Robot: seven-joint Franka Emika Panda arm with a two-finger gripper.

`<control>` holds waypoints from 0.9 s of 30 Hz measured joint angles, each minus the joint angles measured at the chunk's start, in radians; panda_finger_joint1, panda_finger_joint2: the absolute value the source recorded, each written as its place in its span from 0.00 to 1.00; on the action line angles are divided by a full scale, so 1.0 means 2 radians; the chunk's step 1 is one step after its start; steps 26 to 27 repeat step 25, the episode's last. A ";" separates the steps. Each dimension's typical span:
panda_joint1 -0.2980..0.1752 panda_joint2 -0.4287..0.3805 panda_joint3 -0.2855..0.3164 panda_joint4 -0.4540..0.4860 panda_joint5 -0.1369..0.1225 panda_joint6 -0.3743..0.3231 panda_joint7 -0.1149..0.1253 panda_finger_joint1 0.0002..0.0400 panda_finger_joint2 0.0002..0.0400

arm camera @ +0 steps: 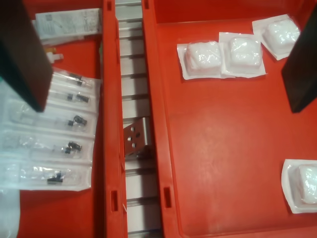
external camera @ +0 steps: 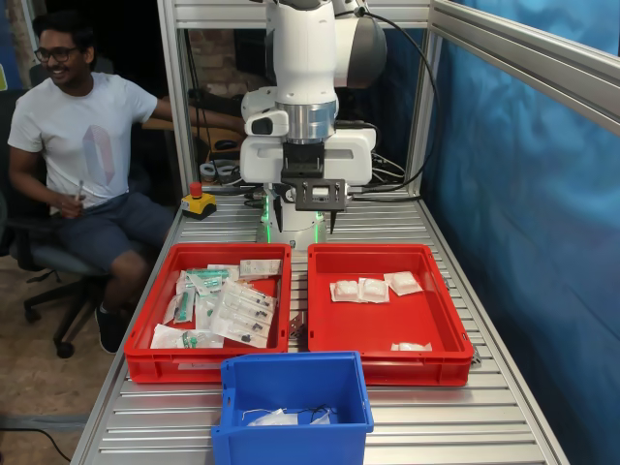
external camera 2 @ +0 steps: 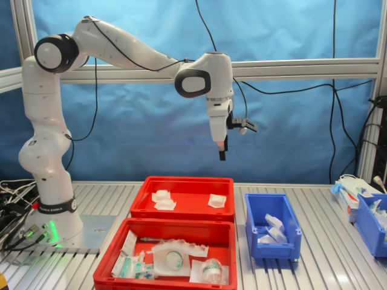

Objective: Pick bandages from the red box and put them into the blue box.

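Observation:
The red box [external camera: 378, 329] [arm camera: 213, 148] [external camera 2: 188, 204] holds white square bandages. In the first exterior view three bandages [external camera: 373, 290] lie in a row at its far end and one bandage [external camera: 412, 346] lies near its front wall. The wrist view shows the row [arm camera: 223, 54] and the lone packet [arm camera: 304, 183]. The blue box [external camera: 291, 441] [external camera 2: 275, 251] stands in front of the trays with a few white packets [external camera 2: 270, 228] inside. My gripper [external camera: 320, 221] [arm camera: 166, 108] [external camera 2: 222, 152] hangs open and empty, high above the gap between the two red trays.
A second red tray [external camera: 160, 363] [external camera 2: 112, 266] of long clear packets [arm camera: 49, 134] sits beside the red box. A metal bracket [arm camera: 134, 139] lies between them. A seated person [external camera: 82, 136] and an emergency button [external camera: 198, 201] are at the first exterior view's left. Another blue bin [external camera 2: 370, 225] stands at the second exterior view's right.

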 joint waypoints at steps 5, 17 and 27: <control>-0.003 0.000 0.000 -0.001 0.000 0.000 0.000 1.00 1.00; -0.005 0.000 0.002 -0.003 0.000 -0.001 0.000 1.00 1.00; -0.005 0.000 0.004 -0.005 0.000 -0.001 0.000 1.00 1.00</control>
